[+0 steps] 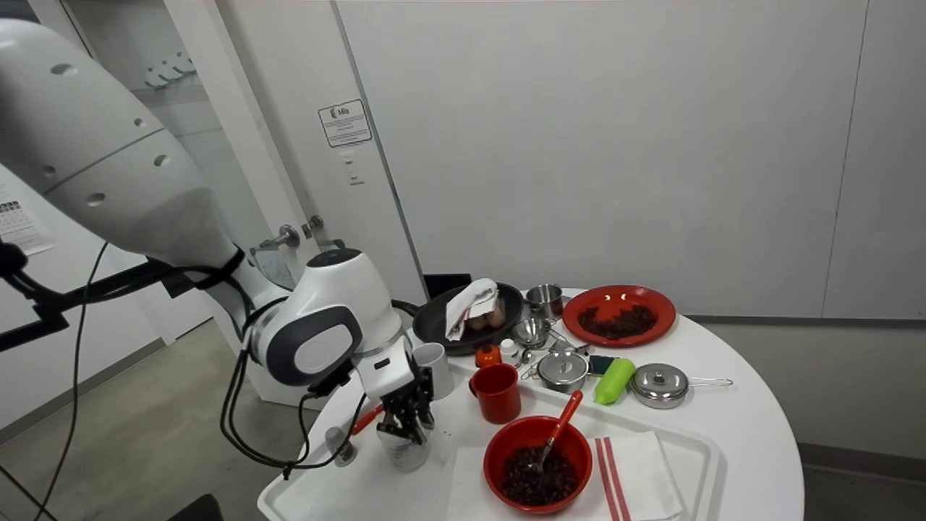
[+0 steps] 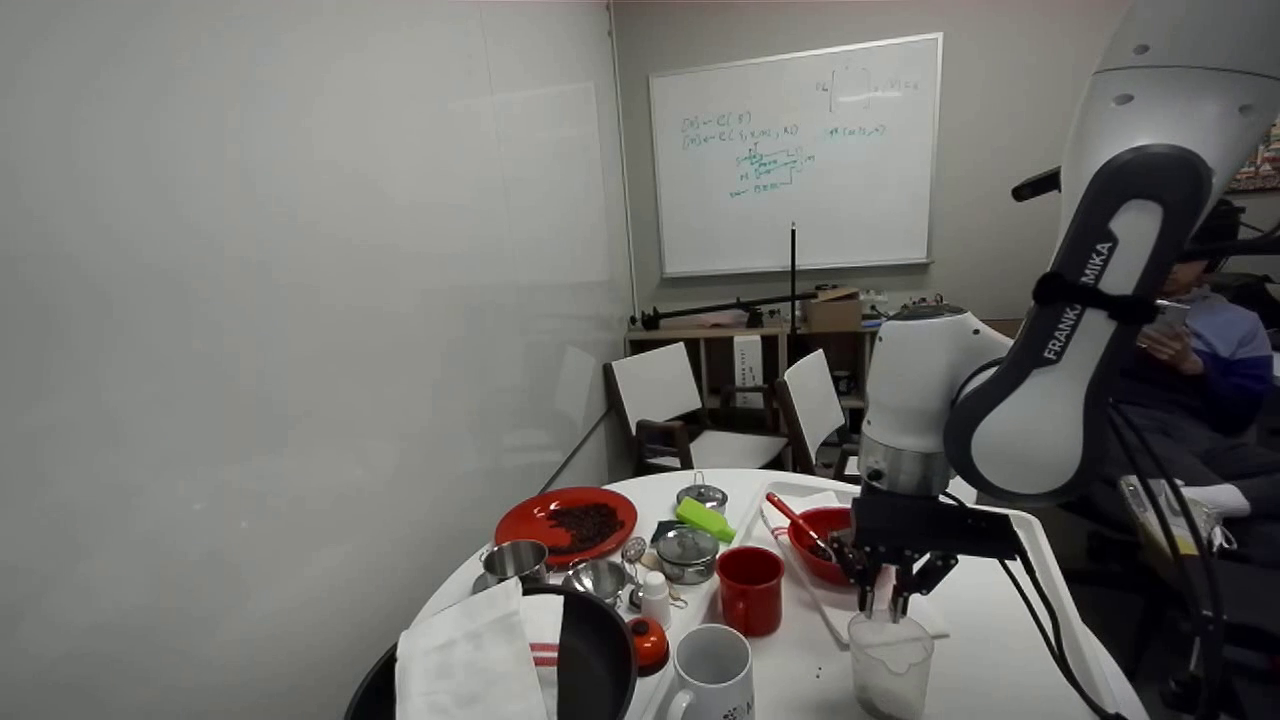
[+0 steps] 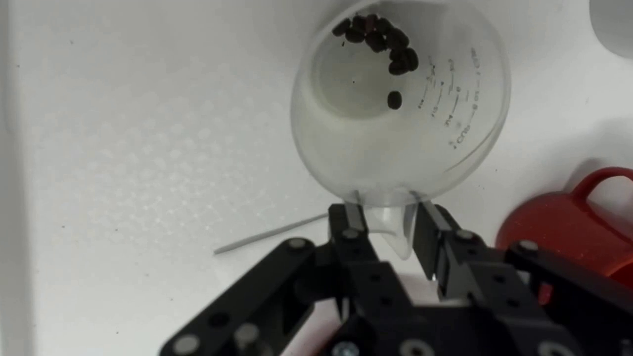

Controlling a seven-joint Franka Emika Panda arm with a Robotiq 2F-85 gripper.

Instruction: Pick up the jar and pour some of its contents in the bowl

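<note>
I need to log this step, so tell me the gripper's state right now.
Gripper: jaws on either side of the jar's handle; whether clamped on it or loose cannot be told.

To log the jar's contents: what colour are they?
The contents look blackish brown, clearest in the wrist view.

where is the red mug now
In an exterior view, the red mug stands below centre, behind the red bowl, just right of the grey mug.
</note>
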